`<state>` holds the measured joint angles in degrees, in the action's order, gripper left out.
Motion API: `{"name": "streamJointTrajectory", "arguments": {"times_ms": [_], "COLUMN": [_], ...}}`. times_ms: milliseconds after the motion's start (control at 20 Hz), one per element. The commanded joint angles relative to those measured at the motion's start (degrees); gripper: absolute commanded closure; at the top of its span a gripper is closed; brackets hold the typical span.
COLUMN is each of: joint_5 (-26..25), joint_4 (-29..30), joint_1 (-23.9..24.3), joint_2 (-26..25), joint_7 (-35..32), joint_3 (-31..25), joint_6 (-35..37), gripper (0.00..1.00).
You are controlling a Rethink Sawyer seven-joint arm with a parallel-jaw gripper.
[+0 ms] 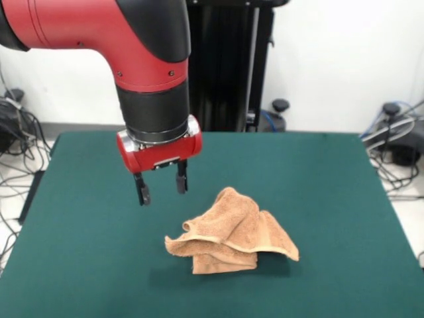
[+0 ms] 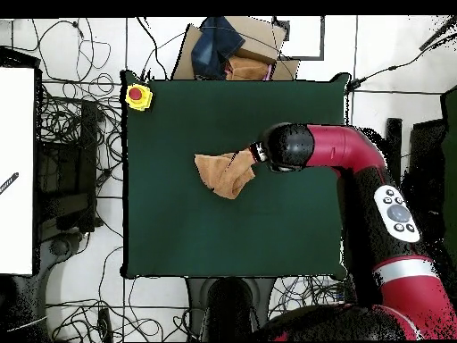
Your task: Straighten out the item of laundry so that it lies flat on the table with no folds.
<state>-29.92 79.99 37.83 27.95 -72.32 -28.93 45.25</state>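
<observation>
Towel: the peach-orange terry towel (image 1: 232, 232) lies crumpled near the middle of the bench, heaped into a rough wedge with several layers folded over one another
Towel texture: soft looped pile, with a paler hemmed edge curling along the front fold and one corner poking out flat to the side
Tool: the tool (image 1: 161, 187) hangs above the bench just beside the towel heap, its two short black fingers pointing down and parted, with nothing between them; it does not touch the cloth
Arm: thick red and black arm (image 1: 142, 59), rounded glossy shells, a red wrist collar just above the tool; from overhead its black end cap covers one edge of the towel (image 2: 223, 172)
Bench: a wide rectangular bench (image 1: 86, 252) with a dark green felt-like top, matte and even, much bigger than the towel
On the bench corner: a yellow box with a red button (image 2: 137, 96) sits at one corner, well apart from the towel
Containers: a brown cardboard box (image 2: 254, 49) stands on the floor past one short end of the bench, with dark blue cloth (image 2: 217, 40) draped in it
Room: pale tiled floor, white wall behind, black cables (image 2: 76, 125) tangled along the sides of the bench
</observation>
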Motion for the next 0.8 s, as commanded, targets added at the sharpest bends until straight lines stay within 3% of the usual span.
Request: {"name": "streamJointTrajectory", "arguments": {"times_ms": [50,800], "joint_5": [-1.40,-4.90], "joint_4": [-0.13,0.14], "joint_1": [-0.33,0.94], "joint_2": [-2.63,-5.67], "joint_7": [10.26,10.05], "joint_3": [-5.12,-5.22], "joint_6": [0.39,-4.54], "gripper": [0.00,0.00]}}
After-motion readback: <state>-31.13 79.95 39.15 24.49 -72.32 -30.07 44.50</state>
